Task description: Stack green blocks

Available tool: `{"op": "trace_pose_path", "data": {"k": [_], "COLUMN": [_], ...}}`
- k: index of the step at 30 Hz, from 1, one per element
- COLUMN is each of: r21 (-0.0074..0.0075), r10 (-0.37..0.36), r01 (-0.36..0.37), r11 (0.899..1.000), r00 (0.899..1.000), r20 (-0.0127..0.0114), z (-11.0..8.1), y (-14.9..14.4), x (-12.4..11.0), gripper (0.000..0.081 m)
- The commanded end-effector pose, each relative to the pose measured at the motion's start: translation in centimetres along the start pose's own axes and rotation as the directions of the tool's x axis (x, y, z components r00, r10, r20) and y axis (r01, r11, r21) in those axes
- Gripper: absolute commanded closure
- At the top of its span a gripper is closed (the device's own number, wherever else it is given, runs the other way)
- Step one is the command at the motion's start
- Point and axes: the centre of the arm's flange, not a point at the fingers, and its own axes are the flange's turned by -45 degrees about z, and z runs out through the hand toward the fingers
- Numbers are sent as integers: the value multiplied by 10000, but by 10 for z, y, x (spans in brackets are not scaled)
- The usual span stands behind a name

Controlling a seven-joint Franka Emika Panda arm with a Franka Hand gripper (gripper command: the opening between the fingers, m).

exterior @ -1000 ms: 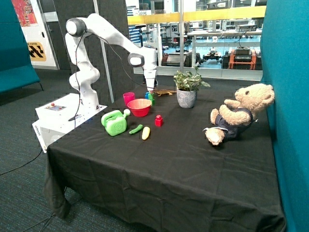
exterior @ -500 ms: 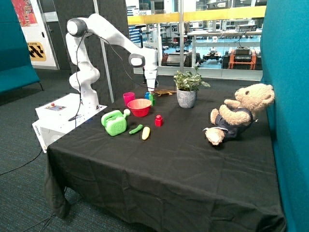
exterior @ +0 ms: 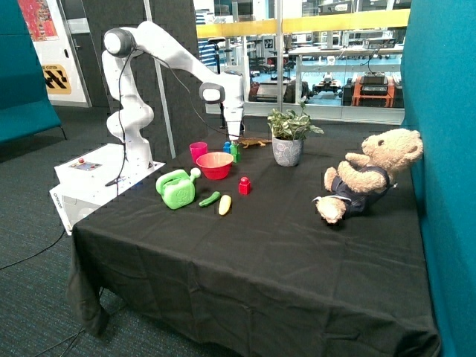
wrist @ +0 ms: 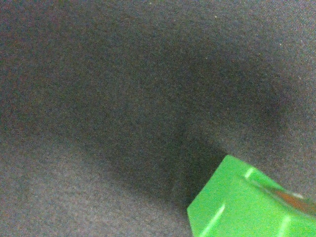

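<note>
green blocks point(exterior: 233, 152) point(wrist: 249, 202), glossy hard-edged plastic, sit on matte black cloth point(exterior: 282, 245) behind the round red bowl point(exterior: 214, 164); gripper point(exterior: 233, 137) just above, we can't tell its opening.

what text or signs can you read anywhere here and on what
Nothing can be read.
Yellow and black wall sign: bold marking, no legible words.
Red poster: print too small.
White robot base: small label, too small.
Green block near the pincer: no lettering.
</note>
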Motion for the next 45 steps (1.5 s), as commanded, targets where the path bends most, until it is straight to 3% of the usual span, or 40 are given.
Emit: {"op": "trace_pose_path", "data": {"k": [1, 26, 45], "r21": [-13, -14, -13], "r10": [32, 127, -119], "r01": [-31, -127, 119], "r11": [10000, 9999, 9999], "r00": [10000, 9999, 9999], "r20": [39, 39, 39], "z": [0, 3, 14], "y": [2, 9, -9], "x": [1, 3, 16], "gripper": [3, 0, 0]}}
